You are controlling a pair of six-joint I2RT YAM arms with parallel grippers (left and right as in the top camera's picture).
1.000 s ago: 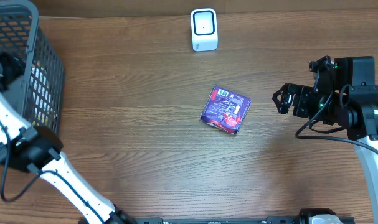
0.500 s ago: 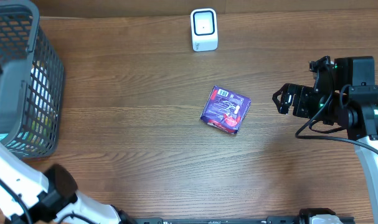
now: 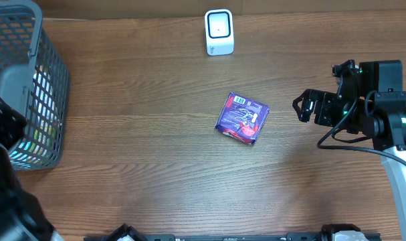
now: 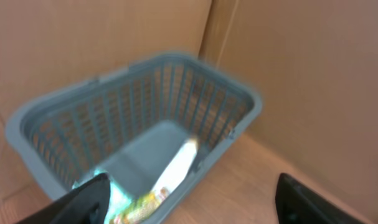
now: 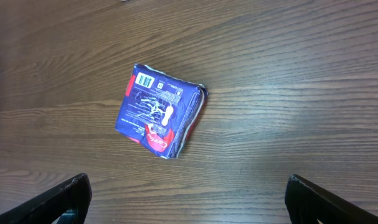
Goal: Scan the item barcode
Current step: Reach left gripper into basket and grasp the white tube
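The item, a flat purple and red package, lies in the middle of the wooden table, its white barcode label facing up. The right wrist view shows the same package and barcode label ahead of my open, empty right gripper. From overhead, the right gripper hovers to the right of the package, apart from it. A white scanner stands at the table's far edge. My left gripper is open and empty, looking down on the grey basket. The left arm is a dark blur at the lower left.
The grey mesh basket fills the table's far left corner. It holds a white and yellow packet and something teal. Bare wood lies between the package, the scanner and the basket.
The left arm has risen at the basket side and now looms as a dark blur at the lower left. The package and right arm have not moved.
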